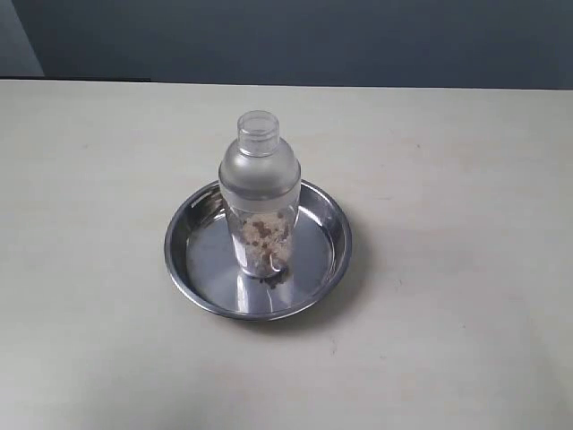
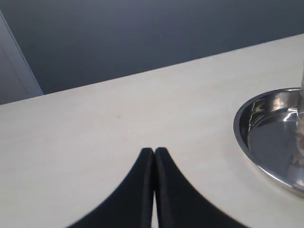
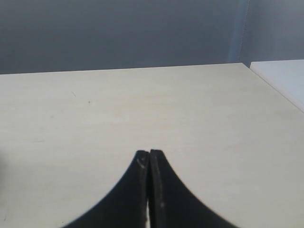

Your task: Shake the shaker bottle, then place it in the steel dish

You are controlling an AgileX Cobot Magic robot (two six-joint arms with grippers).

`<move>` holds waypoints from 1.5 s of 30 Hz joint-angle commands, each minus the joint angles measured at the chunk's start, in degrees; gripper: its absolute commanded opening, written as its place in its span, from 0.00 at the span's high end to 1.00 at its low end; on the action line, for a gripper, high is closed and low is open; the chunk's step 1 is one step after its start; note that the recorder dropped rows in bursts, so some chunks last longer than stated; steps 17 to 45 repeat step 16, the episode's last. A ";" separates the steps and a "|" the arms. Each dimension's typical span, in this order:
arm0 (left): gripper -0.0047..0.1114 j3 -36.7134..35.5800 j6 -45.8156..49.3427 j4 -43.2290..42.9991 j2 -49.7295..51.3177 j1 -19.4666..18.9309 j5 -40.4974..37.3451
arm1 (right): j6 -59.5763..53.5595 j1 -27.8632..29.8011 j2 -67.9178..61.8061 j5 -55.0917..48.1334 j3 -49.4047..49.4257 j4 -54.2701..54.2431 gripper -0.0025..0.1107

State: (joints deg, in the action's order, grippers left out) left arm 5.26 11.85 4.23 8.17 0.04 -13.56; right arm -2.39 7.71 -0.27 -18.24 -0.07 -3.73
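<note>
Robot test bench of a laboratory kind: a plain, pale cream tabletop (image 1: 466,358) fills the exterior view and ends at a flat, uniform dark blue-grey backdrop (image 1: 313,40). The wrist views show the same matt surface meeting that backdrop, with a lighter grey panel (image 2: 14,71) at one side and a white surface (image 3: 285,78) beyond the table's edge. The black left gripper (image 2: 154,152) and right gripper (image 3: 149,153) fill the foreground. The props on the bench are one shaker bottle (image 1: 258,193) standing in a steel dish (image 1: 204,262), staged centrally under even, diffuse light.
</note>
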 commanded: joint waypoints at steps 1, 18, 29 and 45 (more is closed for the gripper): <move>0.96 -0.25 -1.60 -0.57 -4.52 -0.46 -0.99 | -0.11 0.20 0.27 0.79 0.07 -0.04 0.99; 0.96 -5.26 -3.24 -10.03 -4.89 -0.46 0.35 | -0.11 0.20 0.27 0.79 0.07 -0.04 0.99; 0.96 -5.26 -3.24 -10.03 -4.89 -0.46 0.35 | -0.11 0.20 0.27 0.79 0.07 -0.04 0.99; 0.96 -5.26 -3.24 -10.03 -4.89 -0.46 0.35 | -0.11 0.20 0.27 0.79 0.07 -0.04 0.99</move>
